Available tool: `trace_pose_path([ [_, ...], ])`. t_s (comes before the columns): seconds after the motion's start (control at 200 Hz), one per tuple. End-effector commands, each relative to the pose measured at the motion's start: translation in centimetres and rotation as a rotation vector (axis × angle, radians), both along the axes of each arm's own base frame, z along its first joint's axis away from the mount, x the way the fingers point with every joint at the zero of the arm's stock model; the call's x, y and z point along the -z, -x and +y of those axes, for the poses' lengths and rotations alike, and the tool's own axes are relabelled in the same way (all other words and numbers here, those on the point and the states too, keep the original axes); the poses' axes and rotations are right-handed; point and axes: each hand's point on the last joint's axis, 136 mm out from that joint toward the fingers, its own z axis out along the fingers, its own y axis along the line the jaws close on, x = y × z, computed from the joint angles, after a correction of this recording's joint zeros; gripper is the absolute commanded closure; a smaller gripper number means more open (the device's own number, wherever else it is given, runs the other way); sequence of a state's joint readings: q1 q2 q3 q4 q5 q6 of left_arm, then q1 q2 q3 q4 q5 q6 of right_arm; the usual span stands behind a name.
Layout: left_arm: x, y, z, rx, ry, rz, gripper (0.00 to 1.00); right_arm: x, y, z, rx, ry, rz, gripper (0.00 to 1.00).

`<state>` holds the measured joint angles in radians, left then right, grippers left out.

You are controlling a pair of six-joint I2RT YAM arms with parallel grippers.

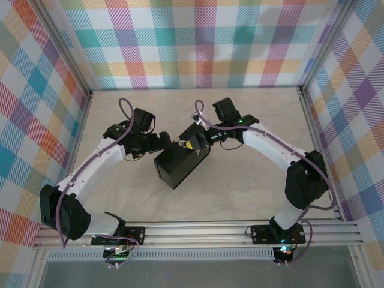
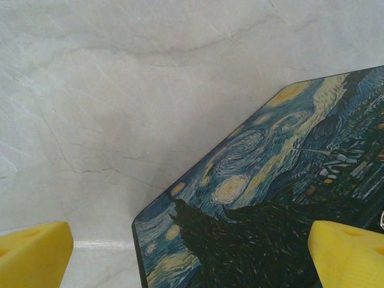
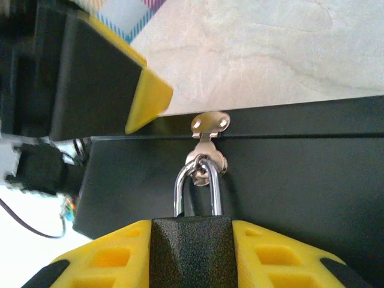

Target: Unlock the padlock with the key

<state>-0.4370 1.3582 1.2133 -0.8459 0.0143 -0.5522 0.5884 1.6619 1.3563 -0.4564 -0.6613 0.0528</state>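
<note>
The right pincer [image 3: 192, 261] clenched the black textured padlock [image 3: 191, 237], which hung from the silvery hasp [image 3: 208, 144] of the painted tin box [image 2: 270, 180], midway between the bench's [image 2: 120, 90] side edges. The left pincer [image 2: 191, 258] was released above the box.

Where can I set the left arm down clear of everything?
Bare pale marbled table runs between the dark painted tin box and the plaid back wall, and between the box and the aluminium front rail. Crowded: the box's far end, where left gripper and right gripper meet.
</note>
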Motion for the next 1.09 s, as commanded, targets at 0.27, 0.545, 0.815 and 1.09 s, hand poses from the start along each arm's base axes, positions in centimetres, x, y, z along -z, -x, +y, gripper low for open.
trace_pose_path([
  [0.27,1.4,0.8,-1.3,0.061,0.035,0.037,0.01,-3.2,-2.7,0.9,0.325,-0.199,0.283,0.82],
  [0.545,1.3,0.5,-2.6,0.085,0.082,0.046,0.01,-3.0,-2.4,1.1,0.374,-0.095,0.223,0.81],
  [0.815,1.4,0.3,-2.4,0.078,0.064,0.054,0.01,-0.7,-3.3,0.7,0.425,-0.047,0.265,0.82],
  [1.09,1.0,0.8,-4.6,0.152,0.139,0.062,0.03,-2.9,-4.0,1.4,0.472,-0.155,0.289,0.85],
])
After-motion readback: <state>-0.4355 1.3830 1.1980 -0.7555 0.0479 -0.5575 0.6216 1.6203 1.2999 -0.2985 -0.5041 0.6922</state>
